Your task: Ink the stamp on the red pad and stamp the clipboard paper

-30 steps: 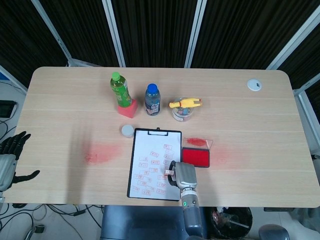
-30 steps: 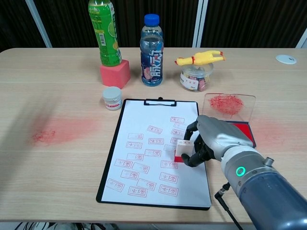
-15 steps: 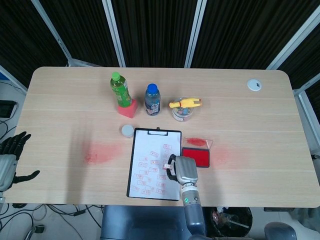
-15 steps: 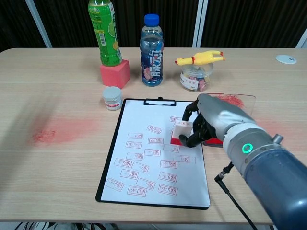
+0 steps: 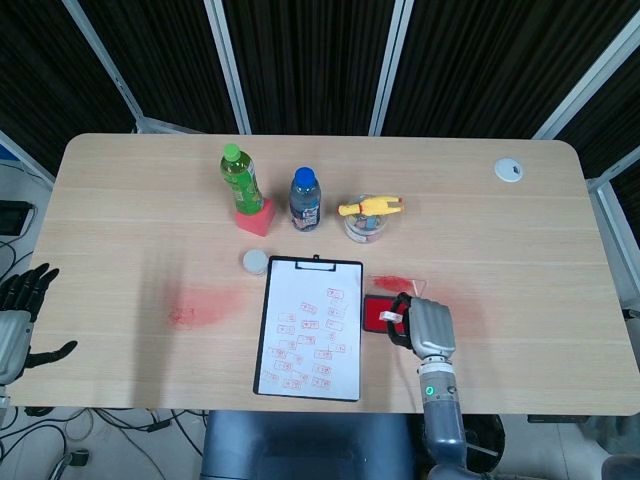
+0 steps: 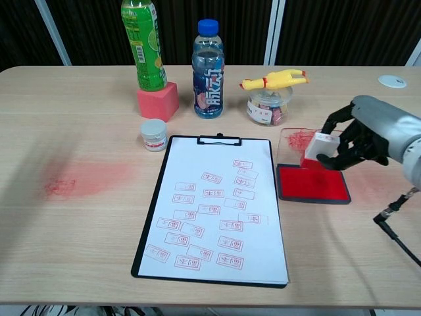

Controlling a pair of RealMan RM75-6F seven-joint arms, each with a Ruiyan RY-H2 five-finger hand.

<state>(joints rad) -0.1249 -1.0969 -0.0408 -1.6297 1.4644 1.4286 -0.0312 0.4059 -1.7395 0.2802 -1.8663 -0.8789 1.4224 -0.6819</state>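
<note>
Moved: my right hand (image 6: pixel 358 138) has swung off the clipboard paper (image 6: pixel 214 207) | pinching the stamp (image 6: pixel 318 147) over the red pad (image 6: pixel 313 183) | step: re-inking | next: press down squarely, then return to paper.

White stamp (image 6: pixel 318 149) over the open red pad (image 6: pixel 313 184) — clipboard paper (image 6: pixel 214 210) covered in red marks.

Bright, even overhead light falls on the table (image 5: pixel 130 200), leaving soft, short shadows beside the bottles. Both views are sharp, without glare; beyond the table's far edge the background is dark.
</note>
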